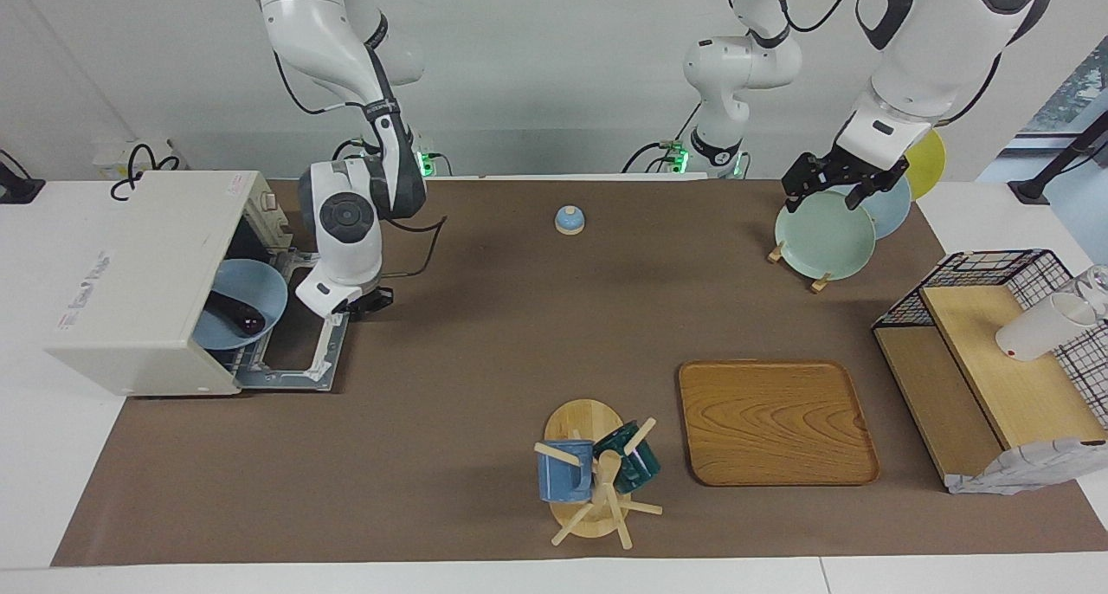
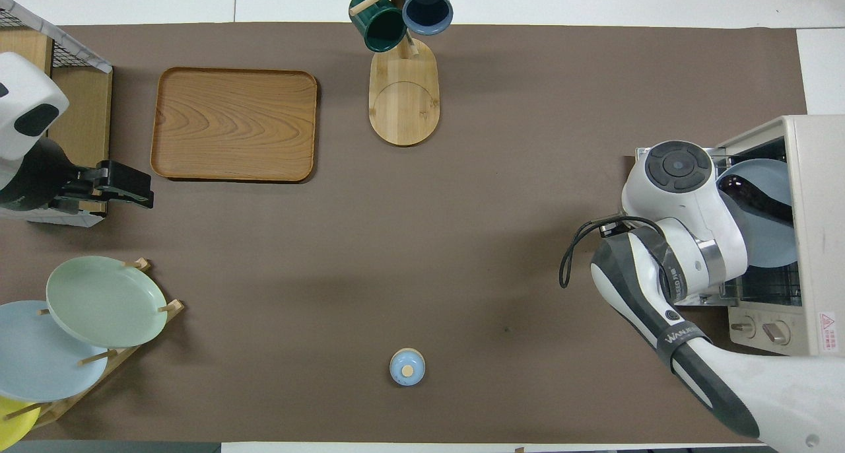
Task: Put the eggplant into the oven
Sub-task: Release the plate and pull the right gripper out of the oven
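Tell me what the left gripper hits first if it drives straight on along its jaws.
Most likely the brown mat. The left gripper hangs open, pointing down over the mat just short of the green plate's upper rim. It should just miss the rim and reach the brown mat beside it.
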Robot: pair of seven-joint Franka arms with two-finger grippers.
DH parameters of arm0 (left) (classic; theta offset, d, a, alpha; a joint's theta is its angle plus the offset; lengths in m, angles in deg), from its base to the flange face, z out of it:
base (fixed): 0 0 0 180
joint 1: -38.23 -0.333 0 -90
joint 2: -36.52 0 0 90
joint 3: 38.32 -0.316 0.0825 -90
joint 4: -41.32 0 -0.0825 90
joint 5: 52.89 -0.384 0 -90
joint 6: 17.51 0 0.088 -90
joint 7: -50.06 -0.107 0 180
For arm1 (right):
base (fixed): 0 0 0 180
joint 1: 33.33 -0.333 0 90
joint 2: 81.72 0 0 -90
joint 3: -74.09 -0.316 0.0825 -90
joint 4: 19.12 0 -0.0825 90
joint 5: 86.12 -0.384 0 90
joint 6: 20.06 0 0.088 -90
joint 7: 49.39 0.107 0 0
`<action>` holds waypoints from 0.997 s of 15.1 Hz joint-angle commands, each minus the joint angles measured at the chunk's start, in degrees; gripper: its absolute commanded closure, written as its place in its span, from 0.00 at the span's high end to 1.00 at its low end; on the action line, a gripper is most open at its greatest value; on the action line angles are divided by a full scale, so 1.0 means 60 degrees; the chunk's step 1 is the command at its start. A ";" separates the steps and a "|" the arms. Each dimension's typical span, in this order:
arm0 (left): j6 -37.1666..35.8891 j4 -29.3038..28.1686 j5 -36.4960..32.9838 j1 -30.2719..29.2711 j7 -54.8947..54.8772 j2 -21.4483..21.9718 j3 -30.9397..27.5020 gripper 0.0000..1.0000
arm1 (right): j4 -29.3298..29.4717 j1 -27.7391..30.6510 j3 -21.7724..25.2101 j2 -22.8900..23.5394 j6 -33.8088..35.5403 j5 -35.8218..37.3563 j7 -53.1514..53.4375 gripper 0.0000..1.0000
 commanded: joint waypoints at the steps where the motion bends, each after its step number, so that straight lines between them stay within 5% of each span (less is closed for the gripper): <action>1: -0.0106 0.0028 -0.0091 -0.0080 0.0049 0.0073 0.0053 1.00 | -0.0162 0.0100 -0.0055 -0.0137 -0.0028 0.0452 0.0105 0.00; 8: -0.0106 0.0028 -0.0091 -0.0080 0.0049 0.0073 0.0039 1.00 | 0.0598 0.0071 -0.0070 -0.0312 0.0849 0.2035 -0.0084 0.00; 15: -0.0106 0.0028 -0.0091 -0.0080 0.0049 0.0073 0.0053 1.00 | 0.1787 0.0495 -0.0070 -0.0766 0.2213 0.1656 -0.1915 0.00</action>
